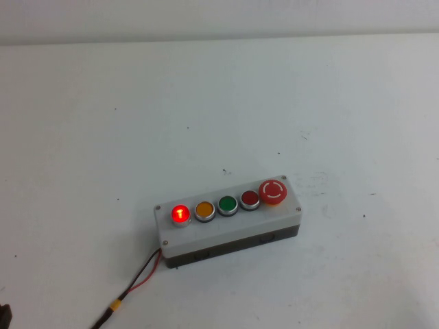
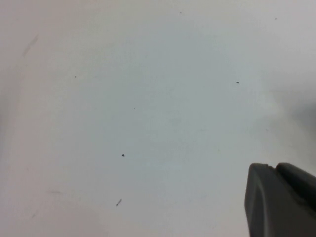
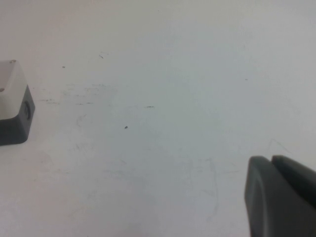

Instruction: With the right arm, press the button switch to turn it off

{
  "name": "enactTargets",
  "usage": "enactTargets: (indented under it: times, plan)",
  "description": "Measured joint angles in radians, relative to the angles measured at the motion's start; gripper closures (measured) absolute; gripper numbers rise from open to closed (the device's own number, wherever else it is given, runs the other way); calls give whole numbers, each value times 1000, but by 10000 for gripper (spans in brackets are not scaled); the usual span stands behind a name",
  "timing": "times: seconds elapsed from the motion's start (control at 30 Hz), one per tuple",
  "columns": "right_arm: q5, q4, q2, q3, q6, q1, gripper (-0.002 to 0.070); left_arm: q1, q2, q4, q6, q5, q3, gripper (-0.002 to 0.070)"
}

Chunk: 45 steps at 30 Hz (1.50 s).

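Note:
A grey box (image 1: pixel 233 229) lies on the white table in the high view. The button switch (image 1: pixel 180 214) is the small round bright-red button at the box's left end, glowing, next to an orange button (image 1: pixel 205 210). Neither arm shows in the high view. My right gripper (image 3: pixel 270 159) shows only in the right wrist view, shut and empty, over bare table, well away from a corner of the box (image 3: pixel 12 103). My left gripper (image 2: pixel 274 167) shows only in the left wrist view, shut and empty, over bare table.
On the box, a green button (image 1: pixel 228 204), a darker red button (image 1: pixel 249 199) and a large red mushroom button (image 1: pixel 273 191) follow the orange one. A red and black cable (image 1: pixel 137 281) runs from the box's left end towards the front edge. A dark object (image 1: pixel 3 315) sits at the front left corner.

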Motion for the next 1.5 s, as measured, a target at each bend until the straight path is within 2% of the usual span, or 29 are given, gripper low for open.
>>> enactTargets:
  times: [0.2,0.33,0.47,0.7,0.93,1.1,1.37,1.5]
  plan:
    - [0,12,0,0,0,0,692,0,0,0,0,0,0,677]
    - [-2,86,0,0,0,0,692,0,0,0,0,0,0,677]
    - [-44,249,0,0,0,0,692,0,0,0,0,0,0,677]
    - [-204,633,0,0,0,0,692,0,0,0,0,0,0,677]
    - [-185,793,0,0,0,0,692,0,0,0,0,0,0,677]
    - [38,746,98,-142,0,0,692,0,0,0,0,0,0,677]
    - [533,458,595,-531,0,0,691,0,0,0,0,0,0,677]
    - [669,319,818,-711,0,13,691,0,0,0,0,0,0,677]
